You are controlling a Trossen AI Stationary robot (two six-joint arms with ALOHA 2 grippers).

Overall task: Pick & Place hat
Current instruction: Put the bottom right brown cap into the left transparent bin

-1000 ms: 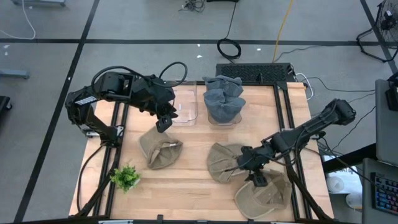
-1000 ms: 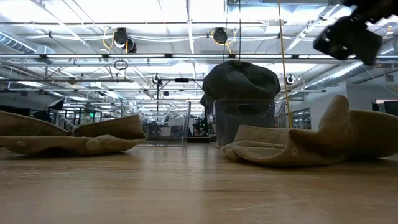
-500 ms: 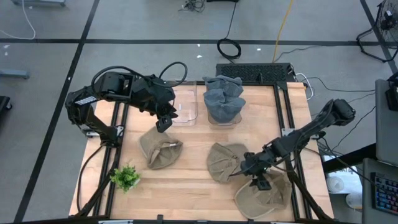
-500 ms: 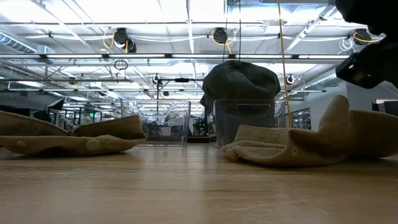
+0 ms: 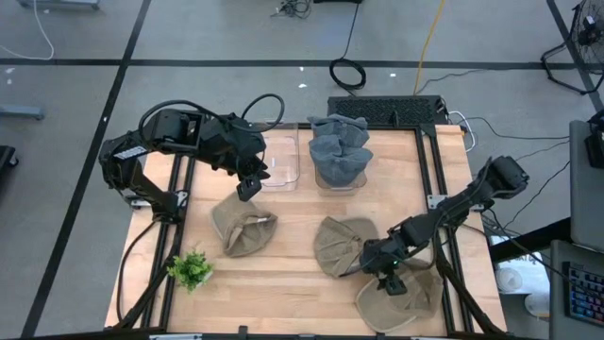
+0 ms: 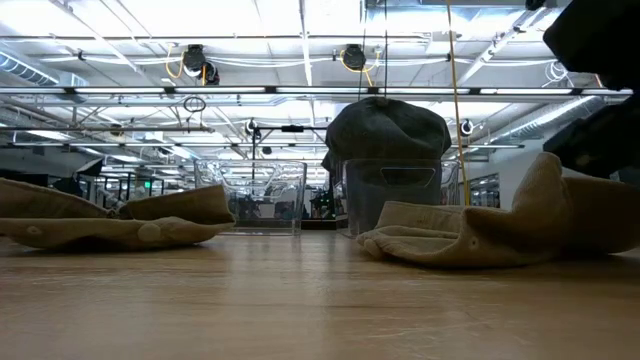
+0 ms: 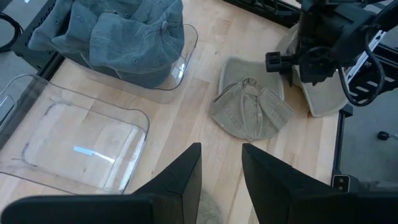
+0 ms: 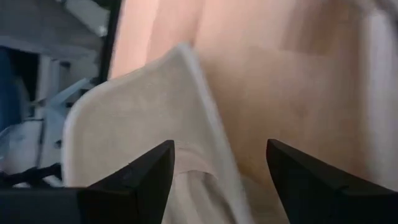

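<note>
Three tan cloth hats lie on the pale wooden counter (image 5: 283,274). The right end effector (image 5: 385,274) hangs low with its fingers (image 8: 140,180) spread apart, holding nothing. Directly under it is the tan cloth hat at the counter's front edge (image 5: 401,300), and just beside it, toward the middle, lies the crumpled tan hat (image 5: 340,247). The left end effector (image 5: 247,184) waits over the back of the counter, its fingers (image 7: 181,180) also apart and empty. Below it sits the empty clear plastic bin (image 5: 280,161); beside that, the second clear bin holds grey cloth hats (image 5: 338,149). The third tan hat (image 5: 242,229) lies just in front of the left end effector.
</note>
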